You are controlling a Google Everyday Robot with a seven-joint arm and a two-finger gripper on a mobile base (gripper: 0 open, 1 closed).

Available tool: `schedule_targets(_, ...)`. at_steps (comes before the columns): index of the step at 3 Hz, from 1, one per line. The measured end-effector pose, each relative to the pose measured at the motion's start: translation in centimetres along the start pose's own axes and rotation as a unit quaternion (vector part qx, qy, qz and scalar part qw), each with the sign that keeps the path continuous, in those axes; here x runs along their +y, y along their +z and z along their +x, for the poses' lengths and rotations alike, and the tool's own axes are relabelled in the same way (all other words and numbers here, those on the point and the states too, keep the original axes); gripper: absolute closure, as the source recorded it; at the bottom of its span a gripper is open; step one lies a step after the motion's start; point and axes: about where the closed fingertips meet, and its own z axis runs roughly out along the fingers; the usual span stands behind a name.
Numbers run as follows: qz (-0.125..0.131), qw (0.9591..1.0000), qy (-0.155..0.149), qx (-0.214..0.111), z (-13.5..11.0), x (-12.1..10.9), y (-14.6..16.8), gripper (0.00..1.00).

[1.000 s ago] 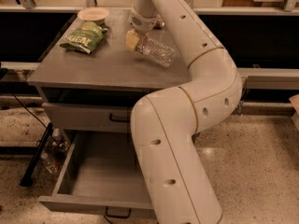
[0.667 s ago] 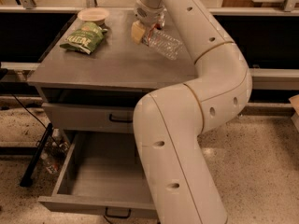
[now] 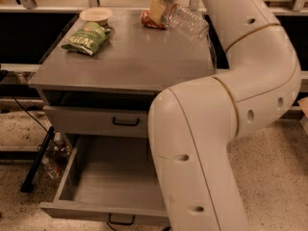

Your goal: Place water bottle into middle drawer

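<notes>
Rising since the earlier frame, the hand (image 3: 162,6) is now sitting at the top centre of the frame, clamping the small clear crinkled plastic water bottle (image 3: 188,23) and holding it tilted above the back of the grey tabletop (image 3: 134,61), just beside a red can (image 3: 148,19). Lower left, the wide grey metal middle drawer (image 3: 108,179) is standing pulled open, well apart from the bottle, while a green snack bag (image 3: 86,36) is lying at upper left.
</notes>
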Motion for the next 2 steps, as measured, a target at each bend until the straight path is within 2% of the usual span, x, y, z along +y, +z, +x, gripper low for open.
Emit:
schedule_targets(1,0.017,0.9994,0.028,-0.009,2.2,-1.4,-2.9,1.0)
schedule_targets(2,0.069,0.9905,0.086,-0.082,5.3,-3.6,-10.4,1.0)
